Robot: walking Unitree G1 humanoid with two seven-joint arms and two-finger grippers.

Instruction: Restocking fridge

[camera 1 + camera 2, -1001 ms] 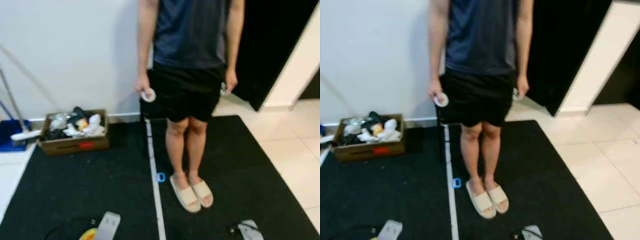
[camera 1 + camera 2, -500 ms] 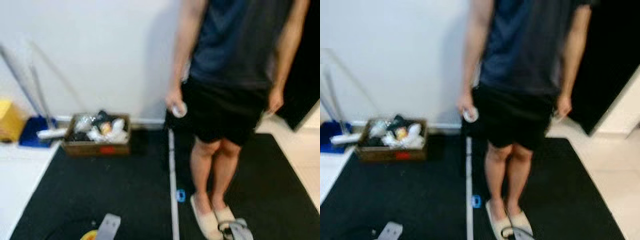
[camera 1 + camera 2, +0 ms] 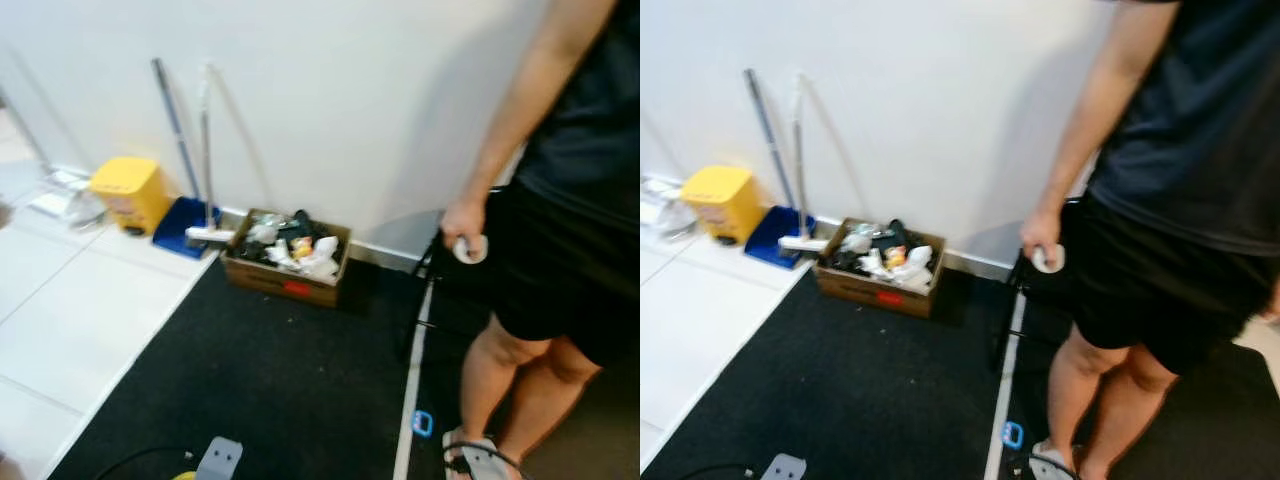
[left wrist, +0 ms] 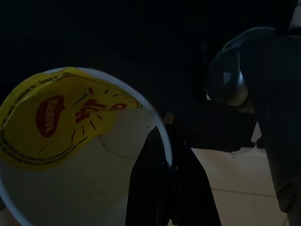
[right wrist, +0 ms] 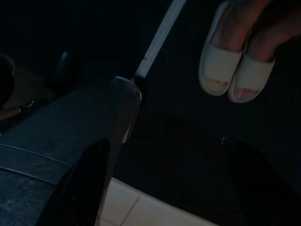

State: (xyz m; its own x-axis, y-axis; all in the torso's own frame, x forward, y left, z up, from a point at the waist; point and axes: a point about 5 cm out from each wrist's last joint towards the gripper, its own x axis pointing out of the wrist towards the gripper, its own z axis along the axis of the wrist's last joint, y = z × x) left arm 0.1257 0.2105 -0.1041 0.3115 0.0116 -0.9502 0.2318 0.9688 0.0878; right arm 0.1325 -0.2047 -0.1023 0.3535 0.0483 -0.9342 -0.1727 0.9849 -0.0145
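A white instant-noodle cup [image 4: 70, 127] with a yellow lid and a red logo sits in my left gripper [image 4: 155, 197], which is shut on it; one black finger [image 4: 164, 183] presses against its rim. In the left eye view the left arm [image 3: 218, 460] hangs low over the black mat with a bit of yellow beside it. My right gripper [image 5: 171, 183] hangs open over the mat with nothing between its fingers [image 5: 89, 188]. The right arm [image 3: 480, 462] shows at the bottom edge near the person's feet.
A person [image 3: 560, 200] in dark shirt and shorts stands close on the right, a small white round thing [image 3: 470, 248] in one hand. A cardboard box [image 3: 288, 258] of clutter, a blue dustpan [image 3: 183, 222] and a yellow bin [image 3: 128, 192] stand along the white wall.
The camera has swung to the left: the person has slid to the right edge, and the yellow bin, the dustpan and white floor tiles have come into view. Both arms still hang low.
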